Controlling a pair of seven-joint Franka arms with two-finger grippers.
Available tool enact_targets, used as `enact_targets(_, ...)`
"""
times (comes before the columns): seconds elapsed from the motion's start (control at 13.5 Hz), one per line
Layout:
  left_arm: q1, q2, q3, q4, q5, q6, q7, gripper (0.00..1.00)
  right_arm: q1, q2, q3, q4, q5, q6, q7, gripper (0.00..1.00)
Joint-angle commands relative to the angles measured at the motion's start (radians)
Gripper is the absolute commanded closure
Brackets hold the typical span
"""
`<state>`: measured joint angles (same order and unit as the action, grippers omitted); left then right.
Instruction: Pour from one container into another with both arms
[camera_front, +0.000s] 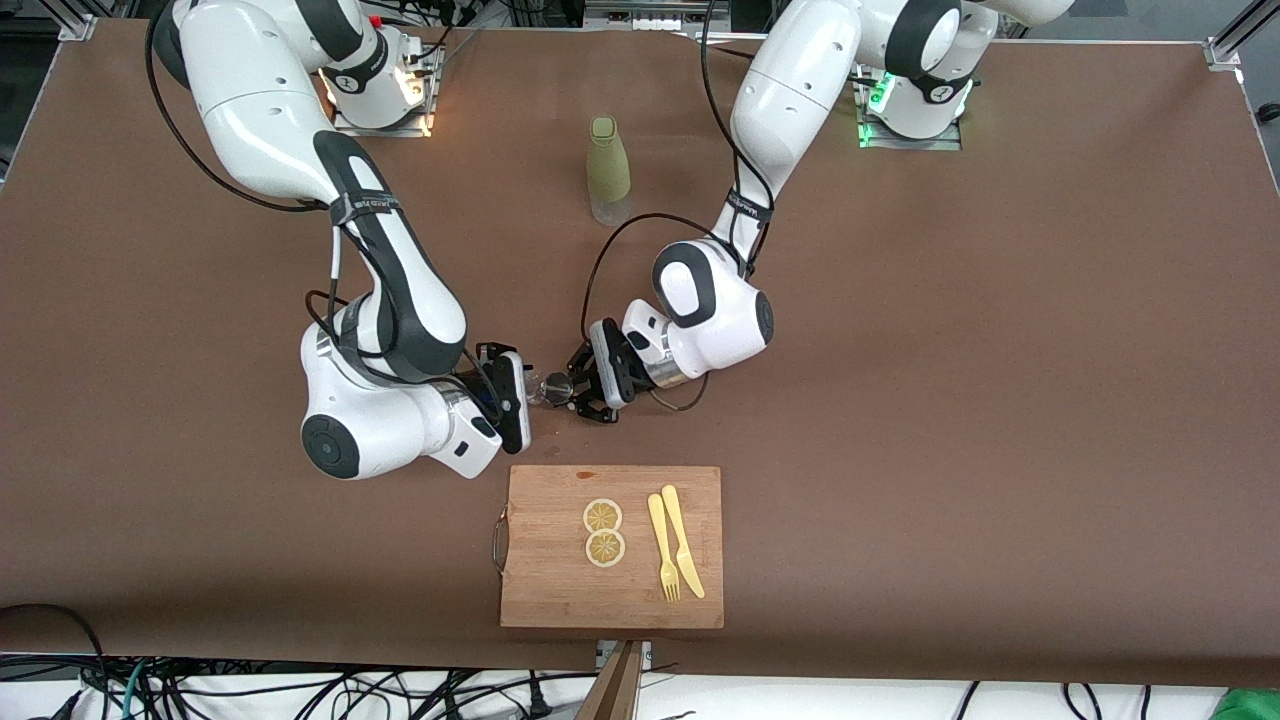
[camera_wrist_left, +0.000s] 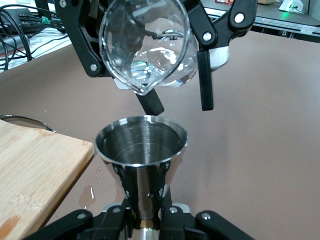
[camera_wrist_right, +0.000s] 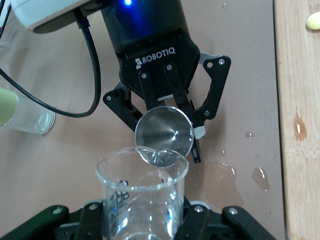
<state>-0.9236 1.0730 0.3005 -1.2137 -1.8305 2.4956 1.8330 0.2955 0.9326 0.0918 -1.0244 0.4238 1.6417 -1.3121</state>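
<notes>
My right gripper (camera_front: 524, 398) (camera_wrist_right: 142, 212) is shut on a clear glass beaker (camera_wrist_right: 142, 192) (camera_wrist_left: 145, 50), which is tilted with its spout just over the mouth of a steel measuring cup (camera_wrist_left: 141, 142) (camera_wrist_right: 164, 132) (camera_front: 556, 387). My left gripper (camera_front: 582, 390) (camera_wrist_left: 145, 187) is shut on that cup's narrow waist and holds it upright, a little above the table. The two grippers face each other, farther from the front camera than the cutting board. A little clear liquid glints inside the beaker.
A wooden cutting board (camera_front: 555, 580) carries two lemon slices (camera_front: 603, 516), a yellow fork (camera_front: 660, 545) and a knife (camera_front: 683, 540). A green bottle (camera_front: 608, 170) stands between the arm bases. Water drops (camera_wrist_right: 220, 176) lie on the brown table under the grippers.
</notes>
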Motion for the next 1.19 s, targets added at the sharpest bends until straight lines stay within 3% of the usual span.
enact_targets(0.0,-0.012,0.021,0.019,0.034,-0.039,0.009,0.006,1.0,-0.001,-0.015,0.009,0.004,-0.046,-0.017,0.042,0.59)
enact_targets(1.11,-0.011,0.024,0.017,0.034,-0.041,0.009,0.002,1.0,0.024,-0.021,0.01,0.023,-0.08,-0.023,0.099,0.59)
